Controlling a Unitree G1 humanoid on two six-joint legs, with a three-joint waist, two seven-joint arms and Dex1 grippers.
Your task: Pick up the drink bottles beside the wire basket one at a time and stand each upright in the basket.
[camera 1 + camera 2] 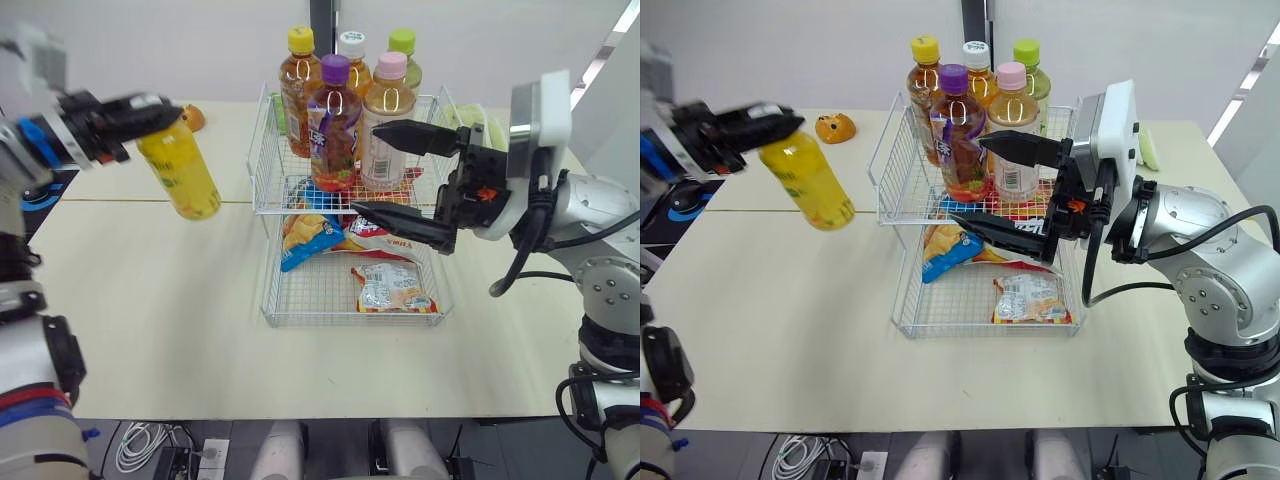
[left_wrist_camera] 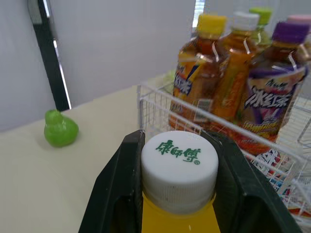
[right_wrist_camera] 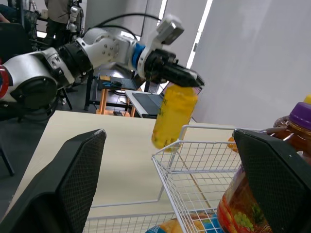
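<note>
A yellow plastic drink bottle (image 1: 183,172) is gripped at its neck by the left end effector (image 1: 160,112) and is held tilted in the air above the cream table (image 1: 170,320), to the left of the white two-tier wire basket (image 1: 265,150) and apart from it. The right end effector (image 1: 366,168) is seen with its fingers spread wide and nothing between them, in front of the basket's right side. Five bottles stand upright in the upper tier: a purple-capped one (image 1: 334,125) and a pink-capped one (image 1: 388,115) in front, with yellow-capped (image 1: 299,85), white-capped (image 1: 352,55) and green-capped (image 1: 403,45) ones behind. Snack packets (image 1: 392,288) lie in the lower tier. The held bottle's white cap (image 2: 179,165), printed with green characters and clamped between the two black fingers (image 2: 114,194), is shown by the left wrist view; there a small green pear-shaped object (image 2: 60,130) is also seen on the table. The bottle is seen from the right wrist view beyond the basket's corner, with what appears to be an open laptop (image 3: 146,104) behind it. A small orange object (image 1: 835,127) rests on the far part of the table. A white wall (image 1: 150,50) with a dark vertical post (image 1: 322,25) stands behind, and white cables (image 1: 140,445) lie on the floor below the table's near edge.
</note>
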